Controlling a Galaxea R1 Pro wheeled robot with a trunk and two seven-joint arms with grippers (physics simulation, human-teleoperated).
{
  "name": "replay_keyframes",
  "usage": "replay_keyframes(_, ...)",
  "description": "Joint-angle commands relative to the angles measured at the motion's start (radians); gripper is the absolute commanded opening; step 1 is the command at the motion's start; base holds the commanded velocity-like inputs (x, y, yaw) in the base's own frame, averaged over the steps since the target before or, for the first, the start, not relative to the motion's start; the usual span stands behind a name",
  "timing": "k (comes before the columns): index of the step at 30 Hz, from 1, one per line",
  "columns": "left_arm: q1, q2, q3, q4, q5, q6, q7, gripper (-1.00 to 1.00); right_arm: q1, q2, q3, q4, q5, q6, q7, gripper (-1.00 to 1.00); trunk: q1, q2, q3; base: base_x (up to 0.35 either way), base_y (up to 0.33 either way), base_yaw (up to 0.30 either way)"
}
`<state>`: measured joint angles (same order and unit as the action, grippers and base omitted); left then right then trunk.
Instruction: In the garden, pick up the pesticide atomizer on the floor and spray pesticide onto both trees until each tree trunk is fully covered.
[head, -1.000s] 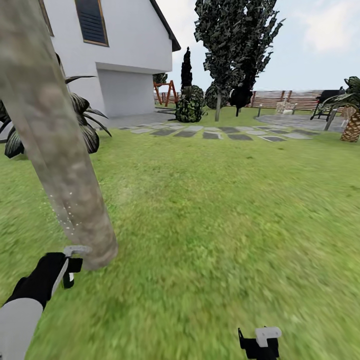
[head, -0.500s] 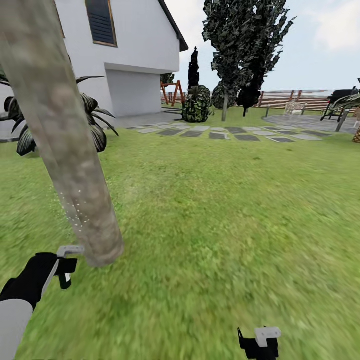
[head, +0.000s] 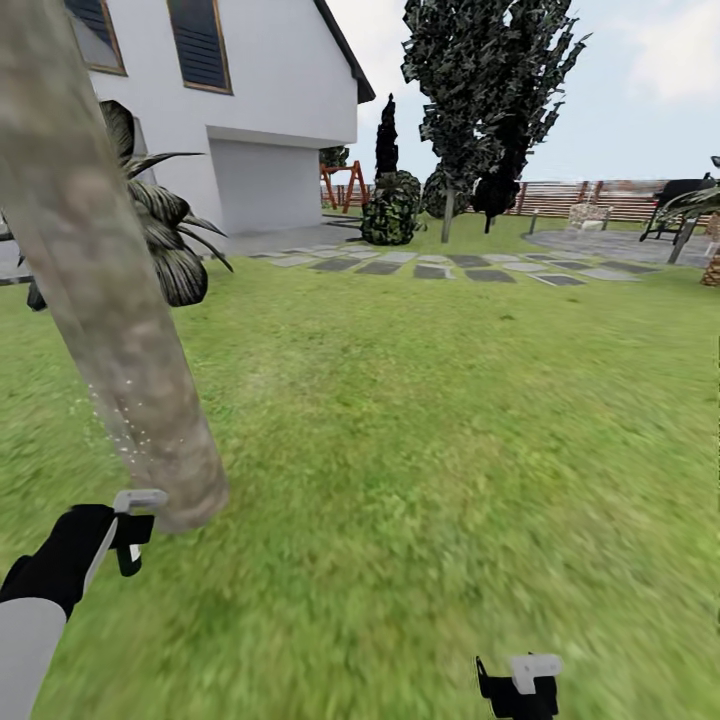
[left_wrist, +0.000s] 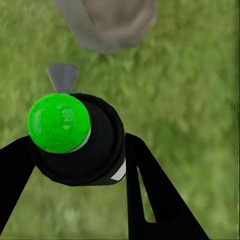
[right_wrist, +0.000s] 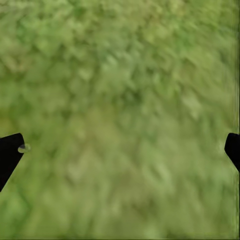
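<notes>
My left hand (head: 128, 530) is clamped on the pesticide atomizer (left_wrist: 75, 137), its green cap toward the wrist camera and its nozzle aimed at the base of the near tree trunk (head: 110, 300). Fine droplets speckle the bark just above. Risk: spraying from one side leaves the far face bare. My right hand (head: 520, 685) hangs wide apart and empty over the lawn (head: 450, 420).
</notes>
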<state>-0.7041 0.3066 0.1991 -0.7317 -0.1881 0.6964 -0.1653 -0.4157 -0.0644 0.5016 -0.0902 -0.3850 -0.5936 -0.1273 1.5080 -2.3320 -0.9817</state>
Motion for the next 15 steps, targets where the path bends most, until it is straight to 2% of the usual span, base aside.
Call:
replay_keyframes(1,0.0,0.0,0.001,0.0,0.0,0.0,0.001,-1.0,0.0,-0.001,0.0,0.0,0.0,0.0,0.0,1.0,0.0,0.0,0.0,0.0,-0.27,0.0)
replay_keyframes(11,0.0,0.001,-0.002,0.001,-0.004,0.0,0.005,-1.0,0.0,0.0,0.0,0.0,-0.002,0.0,0.0,1.0,0.0,0.0,0.0,0.033,-0.27,0.007)
replay_keyframes(15,0.0,-0.001,-0.001,0.001,-0.002,0.0,0.006,-1.0,0.0,0.001,0.0,0.0,-0.002,0.0,0.0,1.0,0.0,0.0,0.0,0.12,-0.27,0.217)
